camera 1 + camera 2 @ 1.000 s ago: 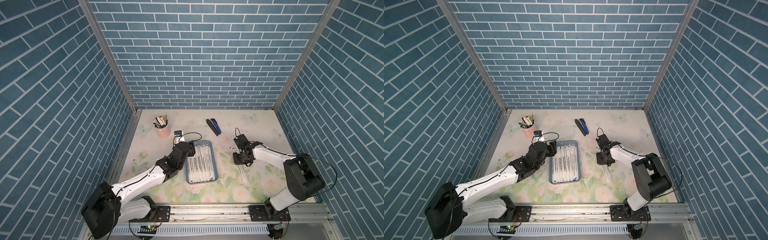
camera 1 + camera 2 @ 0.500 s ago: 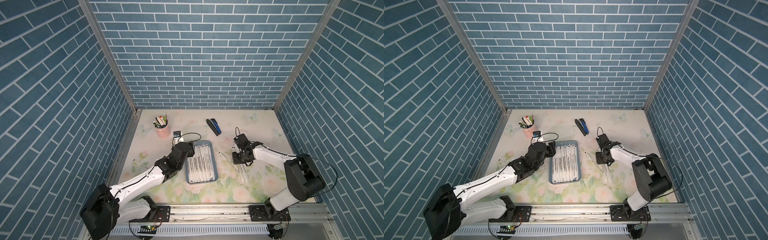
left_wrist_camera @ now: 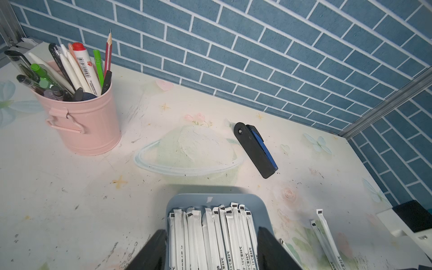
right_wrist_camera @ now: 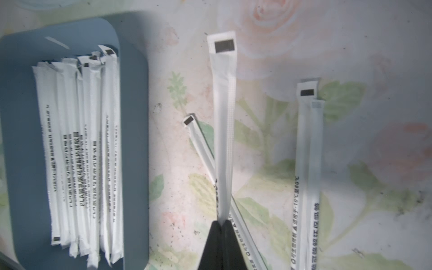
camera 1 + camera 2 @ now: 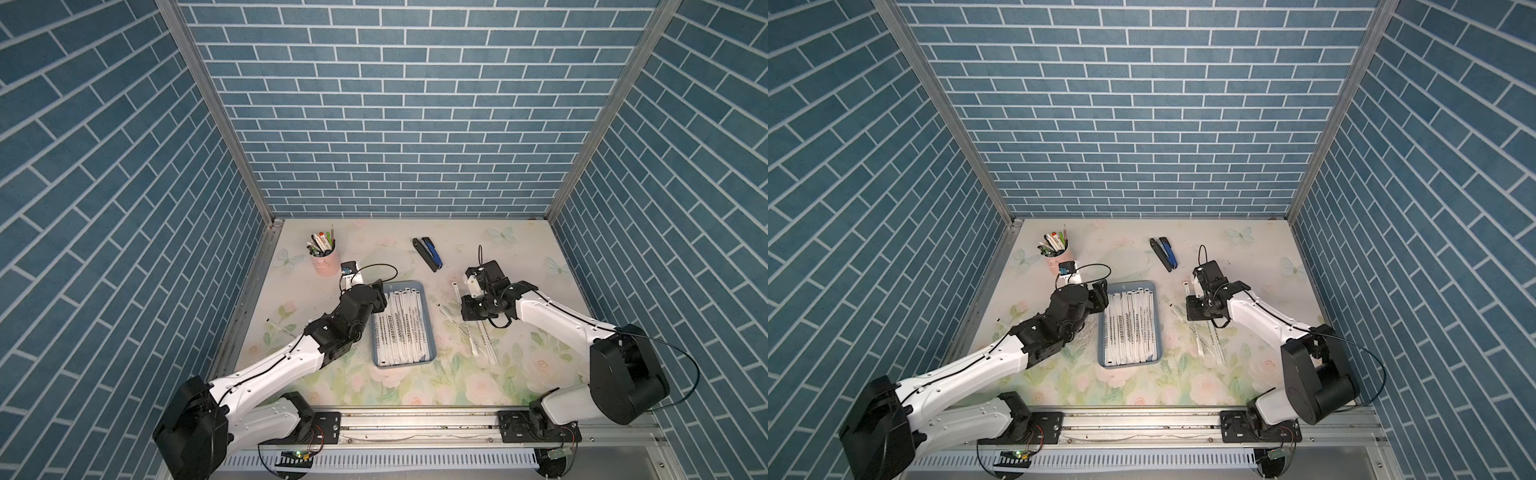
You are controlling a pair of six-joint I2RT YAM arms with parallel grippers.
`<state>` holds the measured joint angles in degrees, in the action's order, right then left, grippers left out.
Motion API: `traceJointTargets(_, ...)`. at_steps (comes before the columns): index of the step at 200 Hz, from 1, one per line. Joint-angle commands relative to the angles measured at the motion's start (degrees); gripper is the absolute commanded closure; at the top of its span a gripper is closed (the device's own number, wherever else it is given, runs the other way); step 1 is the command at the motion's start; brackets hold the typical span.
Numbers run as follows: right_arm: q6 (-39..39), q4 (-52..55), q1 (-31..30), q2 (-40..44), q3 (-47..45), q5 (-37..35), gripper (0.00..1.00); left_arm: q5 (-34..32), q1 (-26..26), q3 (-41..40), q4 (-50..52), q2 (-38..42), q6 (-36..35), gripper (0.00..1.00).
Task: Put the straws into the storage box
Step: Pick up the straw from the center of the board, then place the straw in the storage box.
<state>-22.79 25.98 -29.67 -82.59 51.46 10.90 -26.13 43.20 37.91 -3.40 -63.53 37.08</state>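
storage box: the storage box [image 5: 433, 332] is being kept mid-counter between the two arms, its long side running near to far.
stored: most straws [image 5: 401, 328] are already being held in it, packed side by side lengthwise; the bulk of the task is being judged done.
loose straws: three loose straws [image 5: 484, 345] are being left flat on the counter [image 5: 415, 386] just beside the box on its right, two lying together and one lying diagonally.
stray straw: one stray straw [image 5: 277, 326] is being left beyond the left arm [image 5: 291, 365], well apart from the box.
right end effector: the right end effector [image 4: 223, 225] is being pressed together on a held straw [image 4: 224, 128], which is being pinched partway along, outside the box.
left end effector: the left end effector [image 5: 379, 291] is being held at the box's far end, fingers [image 3: 149, 254] spread, nothing being gripped; rim contact cannot be told.
far items: the pink cup [image 5: 326, 264] of pens and the stapler [image 5: 428, 254] are being left untouched.
left to do: the held straw is not yet being boxed; four more are waiting.
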Motion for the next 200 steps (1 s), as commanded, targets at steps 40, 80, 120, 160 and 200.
traceJointTargets(40,-8.77,-7.96,-4.25,3.46,-2.13,5.60,1.00,-3.11,-0.30,-1.76,4.23,3.17,-0.68,0.36)
traceJointTargets(80,-11.40,-10.08,-4.92,3.88,-2.95,6.30,1.00,-2.60,-0.31,-1.25,4.37,2.54,-1.91,0.35)
traceJointTargets(120,-19.22,-18.11,-11.67,-0.39,-1.70,5.57,1.00,-3.35,-0.40,-1.56,5.48,3.10,-0.51,0.36)
traceJointTargets(160,-23.69,-24.65,-17.40,-5.91,0.62,1.05,1.00,-2.15,-0.41,-1.69,5.05,3.19,1.40,0.36)
traceJointTargets(200,-22.38,-22.83,-17.49,-8.55,3.89,0.62,1.00,-1.82,-0.42,0.41,4.75,2.48,1.81,0.36)
